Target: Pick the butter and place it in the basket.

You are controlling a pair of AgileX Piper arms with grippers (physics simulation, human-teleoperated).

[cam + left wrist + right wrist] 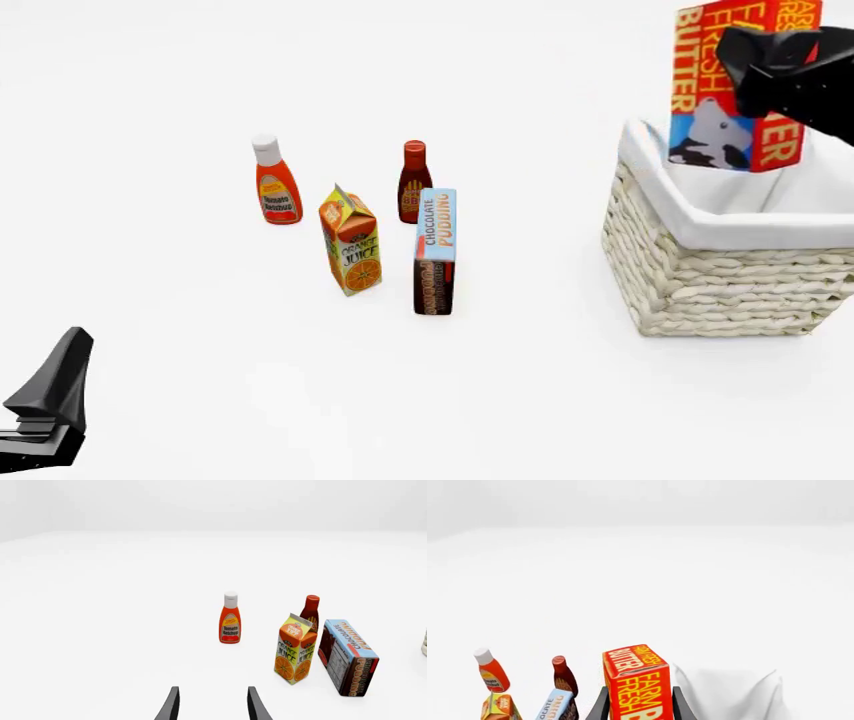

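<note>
- Held upright at the upper right of the front view, the butter [731,90] sits clamped in the right gripper [781,65], which grips it near its top end; the cow picture and the lower edge of the box hang free below the grip.
- Right wrist view: the butter [635,687] fills the gap between the two dark fingers [602,707], one finger pressed to each side face, so the jaws are closed on the box.
- Butter is off the table, above the basket [727,275]; in the front view its lower end overlaps the far rim and white lining. Whether it is inside the rim or still above it, cannot tell.
- Basket stands at the right of the front view; the white cloth lining [727,690] shows at lower right of the right wrist view.
- Centre of the front view, well apart from the basket: chocolate pudding box [435,250], orange juice carton [351,240] just beside it to the left, dark sauce bottle [415,182] behind them, ketchup bottle [276,180] farther left. All upright. None lies between butter and basket.
- Left gripper [47,405] is at the lower left corner of the front view, near the table, well apart from everything.
- Left wrist view: left gripper [212,705] fingers stand apart, nothing between them.
</note>
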